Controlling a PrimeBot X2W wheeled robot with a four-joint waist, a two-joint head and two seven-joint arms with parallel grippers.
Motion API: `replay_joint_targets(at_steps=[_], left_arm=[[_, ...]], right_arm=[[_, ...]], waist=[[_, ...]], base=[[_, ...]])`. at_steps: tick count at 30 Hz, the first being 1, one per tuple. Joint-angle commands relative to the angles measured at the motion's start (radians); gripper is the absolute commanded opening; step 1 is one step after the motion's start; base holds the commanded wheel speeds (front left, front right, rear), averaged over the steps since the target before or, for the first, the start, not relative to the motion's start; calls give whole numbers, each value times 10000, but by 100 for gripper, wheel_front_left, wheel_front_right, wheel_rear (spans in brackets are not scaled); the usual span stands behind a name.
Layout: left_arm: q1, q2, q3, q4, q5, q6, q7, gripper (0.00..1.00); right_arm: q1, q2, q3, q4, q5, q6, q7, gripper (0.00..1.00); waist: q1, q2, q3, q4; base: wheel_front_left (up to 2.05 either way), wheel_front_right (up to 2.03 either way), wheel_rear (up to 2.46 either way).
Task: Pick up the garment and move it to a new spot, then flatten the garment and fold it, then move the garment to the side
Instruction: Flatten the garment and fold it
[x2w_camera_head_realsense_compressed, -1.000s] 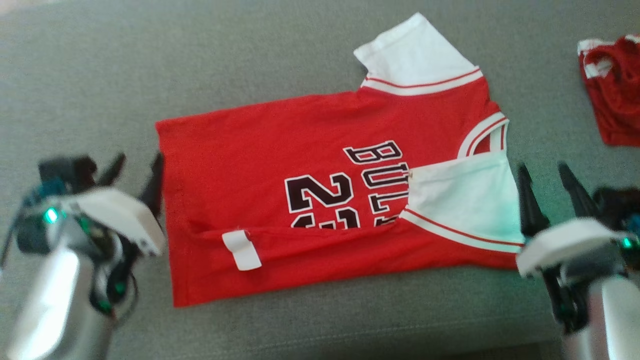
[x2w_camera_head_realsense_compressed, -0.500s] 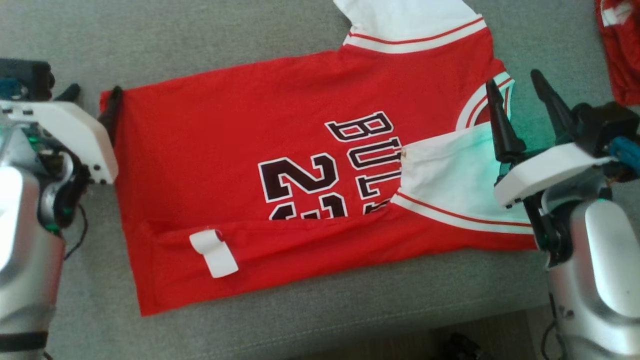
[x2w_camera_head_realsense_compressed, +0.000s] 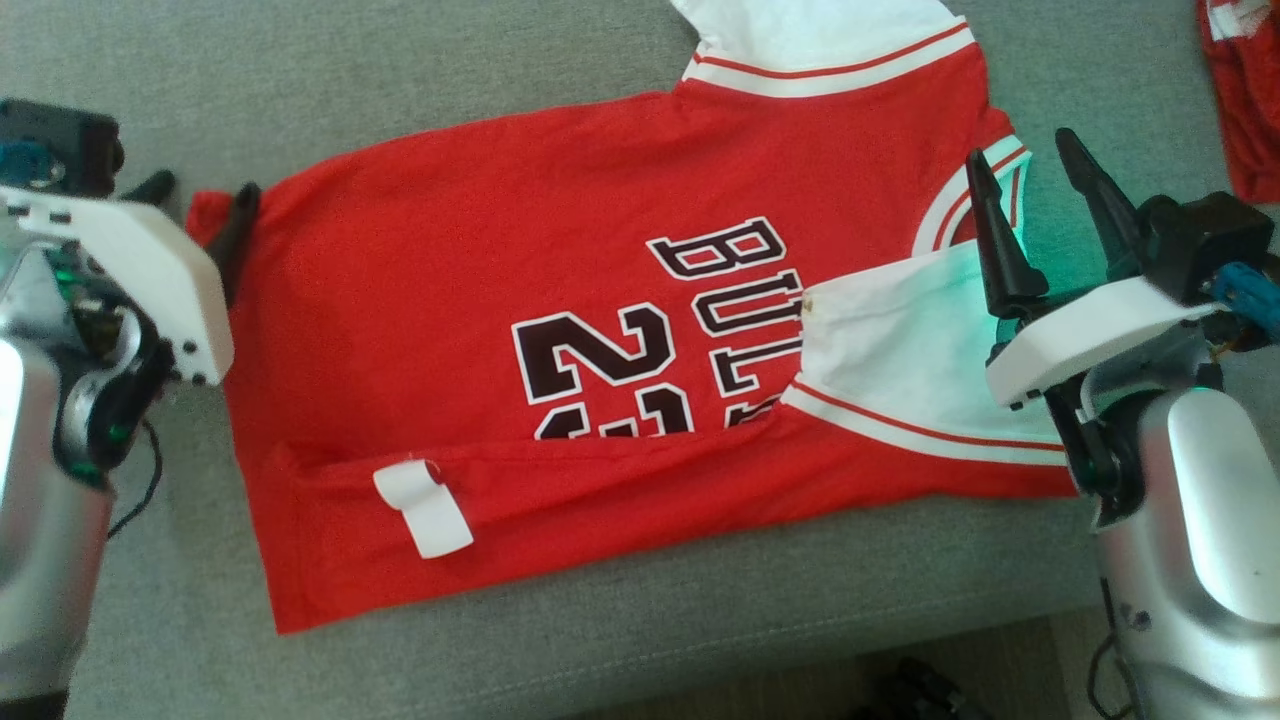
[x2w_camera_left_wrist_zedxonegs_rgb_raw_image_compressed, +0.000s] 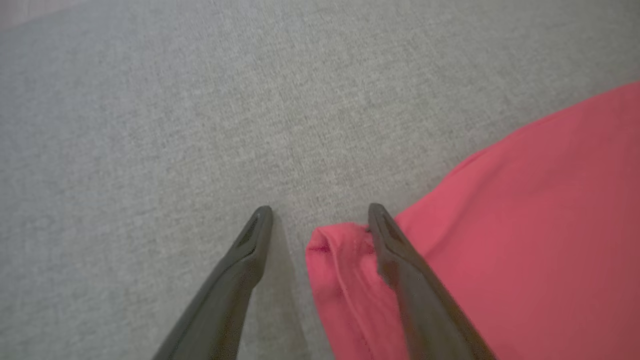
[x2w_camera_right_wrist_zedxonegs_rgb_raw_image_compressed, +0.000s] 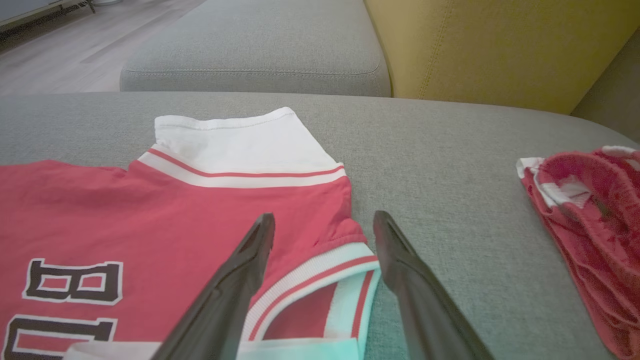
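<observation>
The garment (x2w_camera_head_realsense_compressed: 480, 270) is a red jersey with white sleeves and black lettering, spread on the grey sofa seat (x2w_camera_head_realsense_compressed: 400, 80). Its near side edge is folded over, with a white label (x2w_camera_head_realsense_compressed: 425, 505) showing, and the near sleeve (x2w_camera_head_realsense_compressed: 900, 360) lies across the chest. My left gripper (x2w_camera_head_realsense_compressed: 200, 200) is open astride the far hem corner; in the left wrist view the left gripper (x2w_camera_left_wrist_zedxonegs_rgb_raw_image_compressed: 320, 210) has that corner of the garment (x2w_camera_left_wrist_zedxonegs_rgb_raw_image_compressed: 340, 245) bunched between its fingers. My right gripper (x2w_camera_head_realsense_compressed: 1020, 160) is open over the collar; the right gripper (x2w_camera_right_wrist_zedxonegs_rgb_raw_image_compressed: 325, 216) straddles the striped neckline of the garment (x2w_camera_right_wrist_zedxonegs_rgb_raw_image_compressed: 150, 215).
A second red and white garment (x2w_camera_head_realsense_compressed: 1240, 90) lies crumpled at the far right of the seat, also the second garment (x2w_camera_right_wrist_zedxonegs_rgb_raw_image_compressed: 585, 210). A yellow backrest (x2w_camera_right_wrist_zedxonegs_rgb_raw_image_compressed: 500, 45) and another grey cushion (x2w_camera_right_wrist_zedxonegs_rgb_raw_image_compressed: 250, 50) stand beyond. The seat's front edge (x2w_camera_head_realsense_compressed: 700, 650) runs just below the jersey.
The head camera has shifted. Both grippers, still open, have moved forward along the jersey: the left from beside the hem to its far corner, the right from beside the near sleeve to the collar.
</observation>
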Motion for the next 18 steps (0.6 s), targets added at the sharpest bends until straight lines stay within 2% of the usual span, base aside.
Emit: replay_joint_targets(at_steps=[1, 5, 6, 7, 8, 10, 12, 18], left_arm=[[158, 563, 312, -415, -153, -18, 195, 100], [491, 696, 424, -887, -324, 75, 420, 100], [538, 703, 444, -941, -343, 115, 437, 95], [570, 687, 453, -981, -362, 153, 441, 80], [592, 660, 454, -1012, -378, 189, 439, 48], [619, 616, 437, -1074, -408, 231, 448, 27], [629, 600, 426, -1131, -430, 255, 453, 0], [599, 597, 560, -1390, -403, 400, 77, 0]], right_arm=[[-218, -45, 132, -403, 7, 63, -80, 100], [-232, 5, 154, -445, 1, 63, -72, 100], [-242, 15, 161, -444, 2, 63, -73, 100], [-253, 24, 176, -442, 6, 63, -71, 100], [-265, 28, 196, -440, 13, 63, -70, 100], [-296, 22, 232, -438, 28, 63, -64, 100], [-342, -6, 253, -432, 51, 63, -54, 100], [-458, -73, 272, -438, 74, 63, -47, 100]], waist=[[-1, 0, 0, 29], [-1, 0, 29, 84], [-1, 0, 38, 91], [-1, 0, 49, 93], [-1, 0, 61, 91], [-1, 0, 88, 81], [-1, 0, 108, 73], [-1, 0, 122, 84]], base=[[0, 0, 0], [0, 0, 0], [0, 0, 0], [0, 0, 0], [0, 0, 0], [0, 0, 0], [0, 0, 0], [0, 0, 0]])
